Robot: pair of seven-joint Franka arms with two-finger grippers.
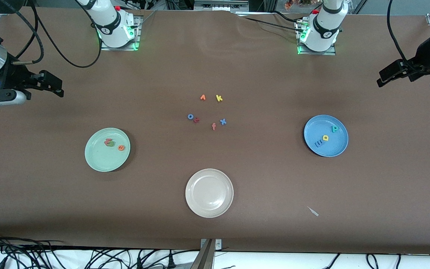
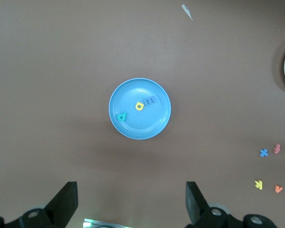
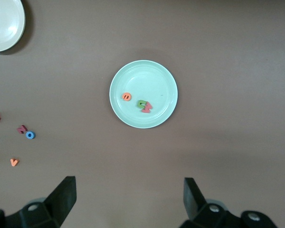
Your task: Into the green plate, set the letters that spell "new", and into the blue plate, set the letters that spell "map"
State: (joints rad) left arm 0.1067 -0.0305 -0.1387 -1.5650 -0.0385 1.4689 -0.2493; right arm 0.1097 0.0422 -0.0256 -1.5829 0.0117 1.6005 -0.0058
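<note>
The green plate (image 1: pixel 101 160) (image 3: pixel 161 76) holds the orange "e" (image 1: pixel 121 148) (image 3: pixel 127 97), the green "n" (image 3: pixel 141 103) and the salmon-red "w" (image 3: pixel 147 109), the last two touching. On the blue plate (image 1: pixel 319 123) (image 2: pixel 133 92) lie the teal "p" (image 1: pixel 335 129) (image 2: pixel 121 116), yellow "a" (image 1: pixel 325 138) (image 2: pixel 139 106) and blue "m" (image 1: pixel 318 143) (image 2: pixel 150 100). My right gripper (image 1: pixel 59 86) (image 3: pixel 129 180) hangs open and empty high at the right arm's end of the table. My left gripper (image 1: pixel 380 77) (image 2: pixel 130 185) hangs open and empty at the left arm's end.
A beige plate (image 1: pixel 209 209) sits nearest the front camera at mid-table. Loose letters lie in the middle: yellow "k" (image 1: pixel 219 98), an orange one (image 1: pixel 202 98), blue "o" (image 1: pixel 190 116), a red one (image 1: pixel 196 120), salmon "f" (image 1: pixel 214 126), blue "x" (image 1: pixel 223 121). A white scrap (image 1: pixel 313 211) lies near the front.
</note>
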